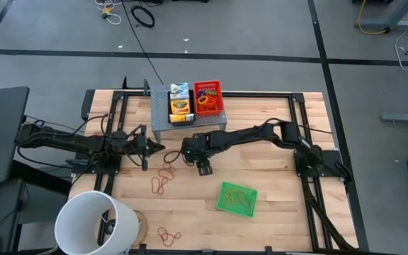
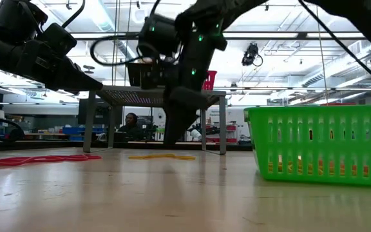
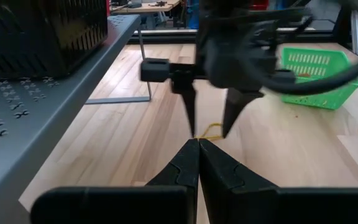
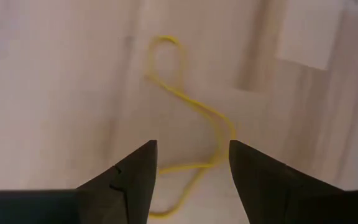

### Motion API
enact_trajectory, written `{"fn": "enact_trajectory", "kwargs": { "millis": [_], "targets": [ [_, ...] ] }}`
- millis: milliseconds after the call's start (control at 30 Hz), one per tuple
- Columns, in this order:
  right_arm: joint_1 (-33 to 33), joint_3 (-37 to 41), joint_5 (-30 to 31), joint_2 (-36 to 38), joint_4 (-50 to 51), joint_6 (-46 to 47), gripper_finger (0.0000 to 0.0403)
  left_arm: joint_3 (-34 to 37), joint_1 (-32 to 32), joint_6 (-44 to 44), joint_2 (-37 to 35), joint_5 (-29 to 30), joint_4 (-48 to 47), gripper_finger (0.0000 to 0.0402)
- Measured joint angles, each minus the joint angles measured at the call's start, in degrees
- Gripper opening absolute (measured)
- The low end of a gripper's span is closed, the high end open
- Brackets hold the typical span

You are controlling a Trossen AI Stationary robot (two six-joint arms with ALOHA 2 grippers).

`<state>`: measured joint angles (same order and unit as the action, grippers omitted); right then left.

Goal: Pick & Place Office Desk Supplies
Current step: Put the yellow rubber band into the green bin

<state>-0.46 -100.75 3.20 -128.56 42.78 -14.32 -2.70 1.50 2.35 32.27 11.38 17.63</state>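
Two grippers met near the table's middle, in front of the grey perforated riser. The right gripper pointed straight down with its fingers spread, hovering just above a yellow rubber band that lay twisted flat on the wooden table. The band's loop ran between the two fingertips, an alignment that judged suited to a pinch from above. Nothing was held yet.

The left gripper waited beside it, well above the table and roughly level, fingers pressed together and empty. Its tip aimed at the right gripper, near but apart.

Other tan-orange rubber bands lay loose on the table close by, and another cluster sat near the front edge beside the white bucket. The green mesh tray rested well apart on the right arm's side, already containing some yellowish bands, so it appeared to be the drop point. The red mesh tray and the crayon box stood on the riser, out of the working zone
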Motion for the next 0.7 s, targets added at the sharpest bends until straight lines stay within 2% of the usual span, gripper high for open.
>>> {"fn": "enact_trajectory", "kwargs": {
  "millis": [200, 433, 700],
  "targets": [
    [-2.08, 0.03, 2.07, -0.54, -0.21, 1.55, 0.0208, 0.0, 0.0, -0.02, 0.0, -0.04, 0.02, 0.0014],
    [-2.61, 0.04, -1.94, -1.31, 0.69, 1.39, 0.0208, 0.0, 0.0, -0.02, 0.0, -0.04, 0.0, 0.0014],
    [-1.84, -0.25, -2.92, -3.12, 0.68, 1.39, 0.0207, 0.0, 0.0, -0.22, 0.0, -0.04, 0.0, 0.0014]
  ]
}}
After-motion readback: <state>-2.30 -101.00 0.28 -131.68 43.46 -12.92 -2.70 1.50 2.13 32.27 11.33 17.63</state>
